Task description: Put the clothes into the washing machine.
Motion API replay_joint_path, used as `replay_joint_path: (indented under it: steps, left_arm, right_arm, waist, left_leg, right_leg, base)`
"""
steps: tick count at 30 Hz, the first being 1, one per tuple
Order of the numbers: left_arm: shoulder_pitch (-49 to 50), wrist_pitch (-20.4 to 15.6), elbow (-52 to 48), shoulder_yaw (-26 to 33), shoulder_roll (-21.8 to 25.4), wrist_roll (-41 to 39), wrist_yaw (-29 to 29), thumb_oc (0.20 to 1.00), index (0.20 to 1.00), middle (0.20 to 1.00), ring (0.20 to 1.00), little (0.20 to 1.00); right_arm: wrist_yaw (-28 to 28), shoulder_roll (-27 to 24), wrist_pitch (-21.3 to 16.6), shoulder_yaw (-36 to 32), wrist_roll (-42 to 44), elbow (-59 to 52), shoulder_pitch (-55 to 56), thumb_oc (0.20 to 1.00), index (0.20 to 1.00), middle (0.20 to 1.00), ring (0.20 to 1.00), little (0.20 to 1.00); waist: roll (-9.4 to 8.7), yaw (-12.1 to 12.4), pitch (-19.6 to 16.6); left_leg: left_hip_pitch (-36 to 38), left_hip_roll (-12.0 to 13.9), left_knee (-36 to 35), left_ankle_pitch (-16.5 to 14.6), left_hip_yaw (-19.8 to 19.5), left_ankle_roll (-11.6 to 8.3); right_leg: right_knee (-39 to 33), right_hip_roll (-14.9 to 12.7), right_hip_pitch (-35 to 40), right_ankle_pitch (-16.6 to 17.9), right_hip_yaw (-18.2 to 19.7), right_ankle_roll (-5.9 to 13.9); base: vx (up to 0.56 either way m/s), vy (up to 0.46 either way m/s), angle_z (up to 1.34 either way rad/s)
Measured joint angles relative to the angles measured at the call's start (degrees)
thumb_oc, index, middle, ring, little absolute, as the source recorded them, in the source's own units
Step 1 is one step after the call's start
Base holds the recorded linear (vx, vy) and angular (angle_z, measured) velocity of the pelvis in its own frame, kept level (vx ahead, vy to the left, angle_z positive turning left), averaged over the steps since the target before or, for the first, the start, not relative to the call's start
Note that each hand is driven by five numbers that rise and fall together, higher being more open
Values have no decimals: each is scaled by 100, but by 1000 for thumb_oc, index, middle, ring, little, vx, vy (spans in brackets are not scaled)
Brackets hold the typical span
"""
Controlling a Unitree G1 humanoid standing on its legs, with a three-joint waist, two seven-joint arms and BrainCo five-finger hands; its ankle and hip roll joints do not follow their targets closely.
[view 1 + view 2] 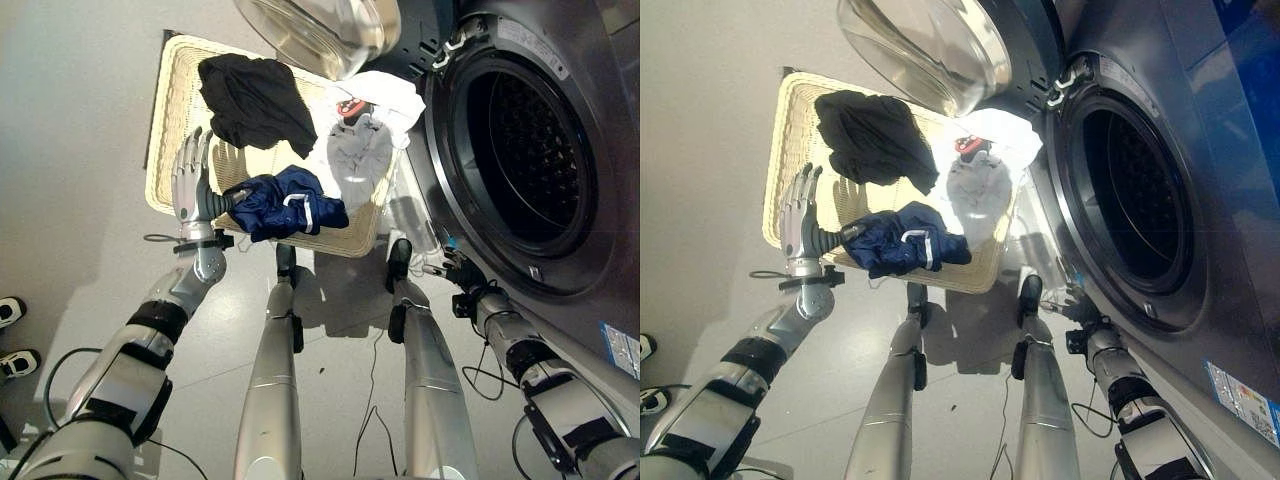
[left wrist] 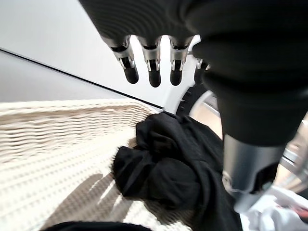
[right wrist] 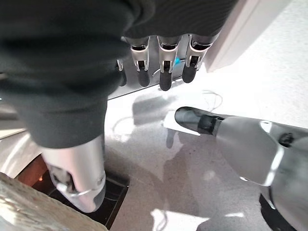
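Four clothes lie in the basket (image 1: 170,120) at the upper left: a black one (image 1: 255,100), a blue one, a white one and a grey one. No clothes are in the washing machine (image 1: 530,150) yet. The left robot hand (image 1: 192,185) is wide open, just beside the blue one, holding nothing. The right robot hand (image 3: 161,65) hangs low with straight fingers. I think the next move is to reach for the black one.

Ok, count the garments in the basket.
4: a black garment at the far end, a navy garment nearest the left robot hand, a white and a grey garment beside the washer. Others may lie underneath.
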Motion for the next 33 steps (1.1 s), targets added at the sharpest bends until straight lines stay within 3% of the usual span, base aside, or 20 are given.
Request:
replay_joint_path:
  steps: [16,33]
  left_arm:
    - [-1205,444,836,-416,240,102,74,1000,1000,1000,1000,1000]
    - [-2052,886,1433,-429,579,-568,32,1000,1000,1000,1000,1000]
  right_arm:
    - [41,-241,-14,367,220,-374,-243,1000,1000,1000,1000,1000]
    - [42,-382,-116,549,429,-385,-528,1000,1000,1000,1000,1000]
  waist:
    - [-66,-317,-6]
    - [-267,-464,-12]
  left_leg:
    - [-553,7,147,-26,1,-66]
    - [-848,33,175,-42,-15,-93]
  right_leg:
    - [186,39,-627,6,116,-61]
    - [233,80,-949,14,142,-89]
  base:
    - [-3,10,-1]
    - [-3,5,-1]
